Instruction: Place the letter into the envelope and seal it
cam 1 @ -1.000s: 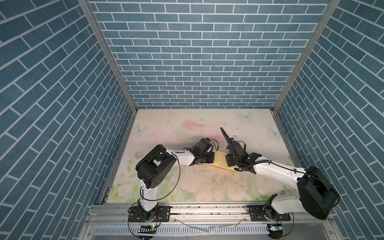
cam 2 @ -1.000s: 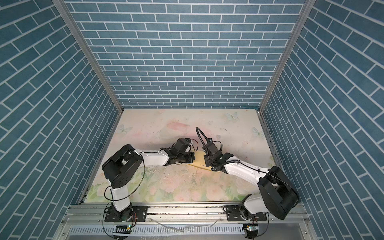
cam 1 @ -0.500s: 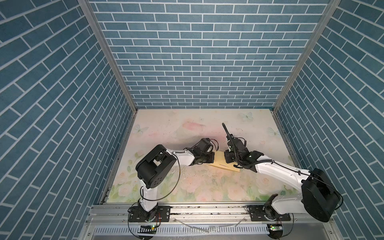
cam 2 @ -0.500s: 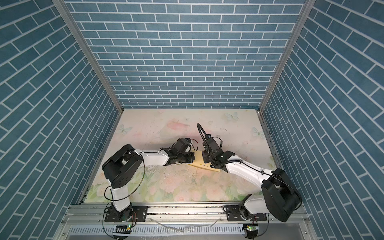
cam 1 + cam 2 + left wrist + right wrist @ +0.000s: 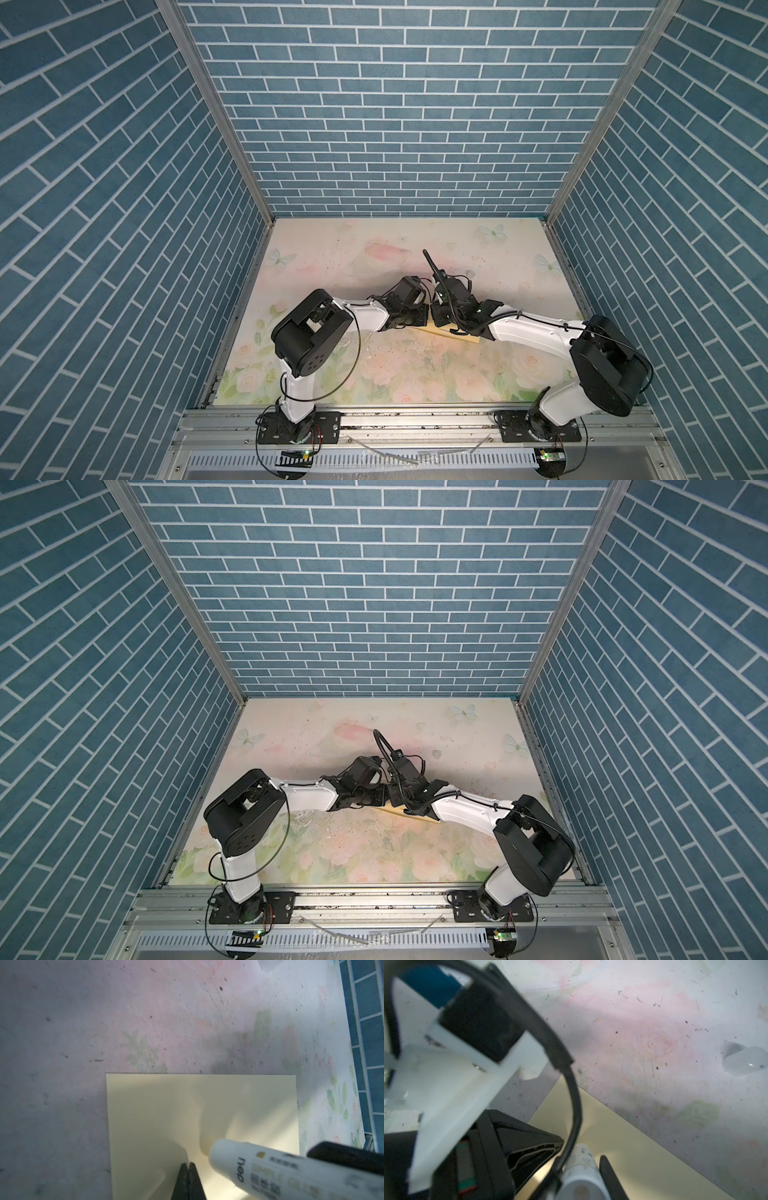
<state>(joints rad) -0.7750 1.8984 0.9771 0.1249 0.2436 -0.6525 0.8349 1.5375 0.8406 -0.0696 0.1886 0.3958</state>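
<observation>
The yellow-tan envelope (image 5: 166, 1109) lies flat on the floral table; in both top views only a strip of it (image 5: 455, 333) (image 5: 415, 813) shows under the two wrists. My left gripper (image 5: 187, 1164) (image 5: 419, 320) is shut, its tips together and down on the envelope. My right gripper (image 5: 581, 1162) (image 5: 438, 322) is shut on a white glue stick (image 5: 259, 1167) (image 5: 583, 1167). The stick's tip sits over the envelope's middle, close beside the left fingertips. The letter is out of view in every frame.
A small translucent cap (image 5: 745, 1061) lies on the table beyond the envelope. The left arm's wrist and cable (image 5: 467, 1059) crowd close to the right gripper. Blue brick walls (image 5: 395, 124) close in three sides, with a metal rail (image 5: 415, 419) along the front.
My right gripper has carried the glue stick leftward along the envelope, toward the left gripper. The left arm has stayed still.
</observation>
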